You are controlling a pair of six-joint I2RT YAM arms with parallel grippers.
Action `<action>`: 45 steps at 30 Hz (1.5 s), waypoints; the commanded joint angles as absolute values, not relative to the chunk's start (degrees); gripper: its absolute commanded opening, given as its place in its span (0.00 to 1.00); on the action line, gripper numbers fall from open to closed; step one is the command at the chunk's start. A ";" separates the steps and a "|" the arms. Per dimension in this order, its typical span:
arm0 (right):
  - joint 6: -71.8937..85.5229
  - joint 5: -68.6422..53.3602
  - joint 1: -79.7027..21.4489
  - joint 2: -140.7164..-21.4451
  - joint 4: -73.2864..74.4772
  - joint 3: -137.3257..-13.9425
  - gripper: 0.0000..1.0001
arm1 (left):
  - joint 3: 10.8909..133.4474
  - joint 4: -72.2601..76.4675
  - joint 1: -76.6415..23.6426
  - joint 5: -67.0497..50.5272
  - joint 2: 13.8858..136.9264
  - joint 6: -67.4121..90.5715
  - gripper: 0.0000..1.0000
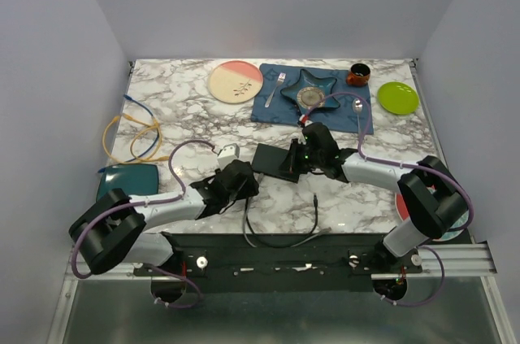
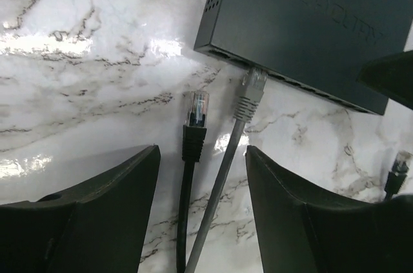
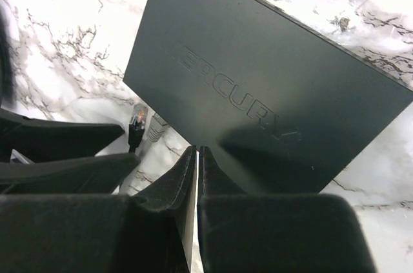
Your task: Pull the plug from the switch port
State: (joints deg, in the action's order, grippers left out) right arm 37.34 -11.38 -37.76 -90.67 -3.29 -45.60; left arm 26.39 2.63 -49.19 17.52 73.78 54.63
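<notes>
Marble table (image 1: 191, 116): switch (image 1: 272, 158), placemat (image 1: 268, 112), pink plate (image 1: 236, 81)

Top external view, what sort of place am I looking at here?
Probably a staged robot test cell, not a home: a marble-patterned table boxed in by plain walls, with a pink plate and a network switch as props.

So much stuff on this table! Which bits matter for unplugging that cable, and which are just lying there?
For the job: switch, grey plug, left pincer, right pincer.
Lying about: loose black cable, pink plate, green plate, teal plate, placemat, fork.
</notes>
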 commanded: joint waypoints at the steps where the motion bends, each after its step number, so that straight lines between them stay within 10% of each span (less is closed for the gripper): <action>1: 35.86 -9.05 -37.62 -88.42 -2.02 -44.21 0.13 | 28.30 -6.77 -50.18 27.14 76.21 55.72 0.69; 9: 35.95 -2.29 -37.53 -82.36 -0.18 -42.19 0.13 | 25.92 -3.70 -52.29 29.55 57.13 50.55 0.68; 22: 36.04 11.77 -37.26 -69.97 10.80 -40.35 0.31 | 44.73 -1.58 -69.69 26.27 81.29 45.08 0.70; 45: 38.40 5.80 -42.97 -62.92 16.53 -25.66 0.59 | 35.60 -9.05 -69.79 34.80 69.97 58.79 0.70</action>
